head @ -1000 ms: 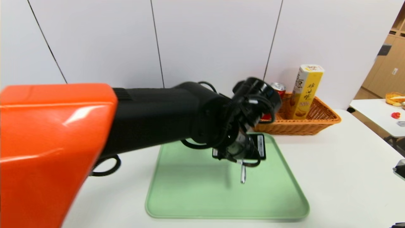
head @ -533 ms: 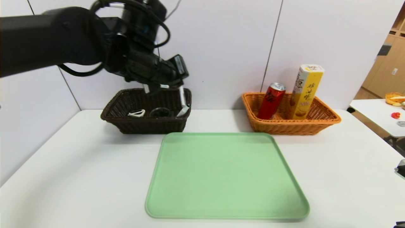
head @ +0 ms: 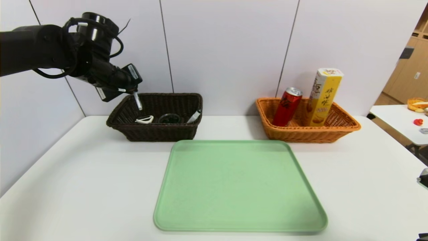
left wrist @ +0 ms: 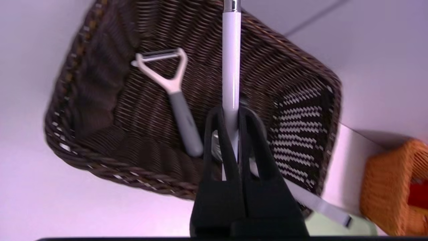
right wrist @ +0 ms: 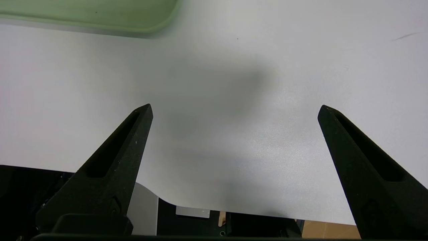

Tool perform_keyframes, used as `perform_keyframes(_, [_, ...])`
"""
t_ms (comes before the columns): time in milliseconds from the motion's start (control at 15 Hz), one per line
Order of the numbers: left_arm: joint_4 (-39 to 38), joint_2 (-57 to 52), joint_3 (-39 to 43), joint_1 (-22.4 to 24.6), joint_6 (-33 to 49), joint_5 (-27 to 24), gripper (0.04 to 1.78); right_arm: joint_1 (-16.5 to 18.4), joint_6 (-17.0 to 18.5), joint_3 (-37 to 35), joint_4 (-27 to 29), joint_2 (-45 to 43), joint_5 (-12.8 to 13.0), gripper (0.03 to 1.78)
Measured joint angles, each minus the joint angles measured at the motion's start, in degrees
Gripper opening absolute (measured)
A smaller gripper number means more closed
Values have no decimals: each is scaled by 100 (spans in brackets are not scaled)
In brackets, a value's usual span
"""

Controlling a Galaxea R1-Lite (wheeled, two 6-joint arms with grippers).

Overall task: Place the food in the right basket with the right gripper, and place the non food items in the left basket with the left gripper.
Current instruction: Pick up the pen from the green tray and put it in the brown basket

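Note:
My left gripper [head: 133, 91] is shut on the thin white pen [head: 137, 101] and holds it nearly upright above the left part of the dark brown basket [head: 187, 132]. In the left wrist view the pen [left wrist: 231, 67] sticks out between the shut fingers [left wrist: 215, 150] over that basket [left wrist: 100, 167]. Inside lie the peeler [head: 144, 119], the dark cup [head: 169, 118] and the marker [head: 194, 116]. The red can [head: 286, 106] and the yellow snack box [head: 322, 97] stand in the orange basket [head: 334, 129]. My right gripper [right wrist: 234, 108] is open and empty above the table.
An empty green tray [head: 239, 187] lies mid-table in front of both baskets. Its corner shows in the right wrist view [right wrist: 100, 13]. The white wall stands close behind the baskets. A second table with small items [head: 416, 105] is at the far right.
My left arm has lifted the pen off the green tray and swung it up and left, first over the dark basket's right side, now over its left part. The right gripper has not moved.

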State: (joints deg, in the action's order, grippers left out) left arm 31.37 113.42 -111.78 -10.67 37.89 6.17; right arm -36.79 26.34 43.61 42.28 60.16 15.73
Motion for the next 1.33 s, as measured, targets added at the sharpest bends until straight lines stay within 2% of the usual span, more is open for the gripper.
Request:
perform_keyframes(400, [-383,695,-11,356,-7,2,5,22,-5,-11,2,-32,9,171])
perform_keyframes(467, [-424,775,-11,373,-7,2,14,24,-5,-11,2,-38,9,171])
perform_keyframes(733, [-635,898,-21,414,-22,-5,77,24,-5,-11,2,-46,26,171])
perform_keyframes(1000, [-720,700,-43,413,-121,-6,114,35,-11,44,-57,-51,48,171])
perform_keyframes(1133, [-758,276,-44,391,-324,-16,127,41,-107,126,-579,-51,45,171])
perform_keyframes(1200, [-725,-9,-13,345,-518,-22,133,50,-212,135,-1062,-44,28,171])
perform_keyframes(1333, [-474,-739,332,177,-1100,-69,141,101,-702,22,-2387,12,-104,171])
